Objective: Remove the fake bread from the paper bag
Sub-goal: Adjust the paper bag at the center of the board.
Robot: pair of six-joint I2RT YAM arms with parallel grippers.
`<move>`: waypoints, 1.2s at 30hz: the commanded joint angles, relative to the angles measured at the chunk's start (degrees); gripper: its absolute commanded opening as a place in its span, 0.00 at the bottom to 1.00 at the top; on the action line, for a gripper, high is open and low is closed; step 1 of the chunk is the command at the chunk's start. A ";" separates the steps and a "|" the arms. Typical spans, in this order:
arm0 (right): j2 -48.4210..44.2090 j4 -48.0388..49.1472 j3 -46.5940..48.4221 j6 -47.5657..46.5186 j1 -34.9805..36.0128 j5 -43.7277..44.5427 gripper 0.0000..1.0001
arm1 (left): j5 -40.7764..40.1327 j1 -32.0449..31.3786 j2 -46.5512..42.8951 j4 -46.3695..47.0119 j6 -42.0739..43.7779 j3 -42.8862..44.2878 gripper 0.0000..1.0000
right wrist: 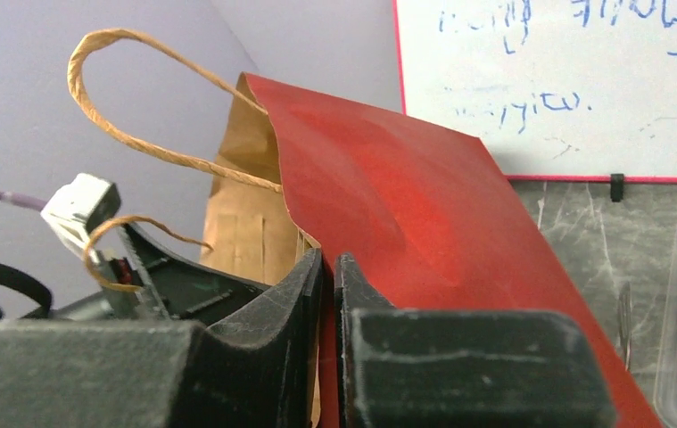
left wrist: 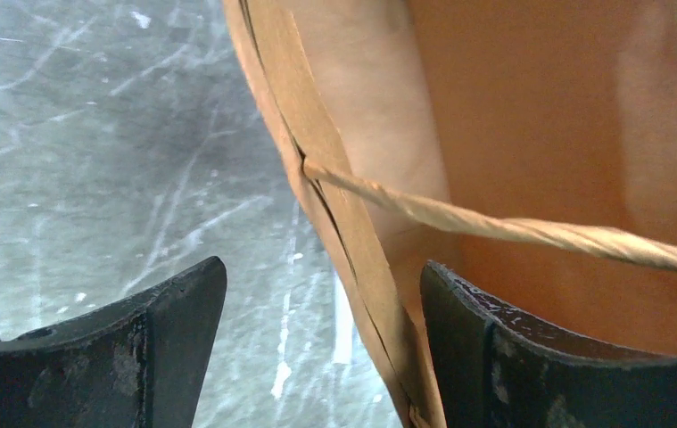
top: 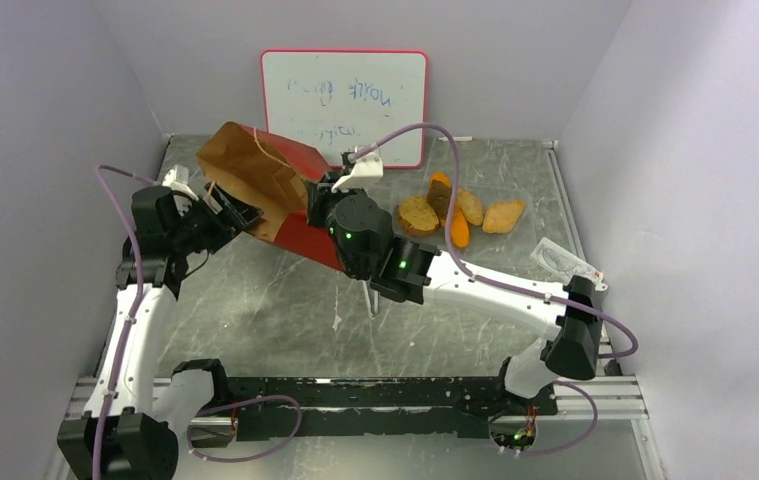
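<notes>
Paper bag point(top: 255, 165), partly behind right hand point(top: 317, 195)

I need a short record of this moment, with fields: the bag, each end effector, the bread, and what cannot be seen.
bag: red paper carrier bag with brown inside, lifted and tilted above the grey table, mouth toward the left arm
right end effector: shut on the bag's red wall
left end effector: open, the bag's rim between its fingers, not gripped
bread: toy bread pieces, outside the bag, lying to its right
hidden: the deep part of the bag's inside
background: white board with red frame
</notes>
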 commanded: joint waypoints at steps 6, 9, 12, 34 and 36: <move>-2.68 9.19 -6.40 -2.67 0.49 1.35 0.08 | 19.86 1.79 -2.09 18.39 -21.61 -5.91 0.72; -2.59 12.57 -7.80 -4.18 0.67 1.39 0.08 | 24.43 1.84 -2.54 25.71 -28.20 -8.15 0.71; -2.58 14.86 -8.76 -5.55 0.91 1.49 0.07 | 27.03 1.83 -3.17 33.59 -34.81 -11.70 0.70; -1.63 21.97 -6.98 -16.65 1.19 -0.25 0.07 | 45.46 0.39 5.81 81.18 -59.45 -21.67 0.67; -0.56 21.48 -5.34 -17.49 1.19 -0.16 0.07 | 46.44 -0.88 6.44 82.49 -59.40 -20.85 0.67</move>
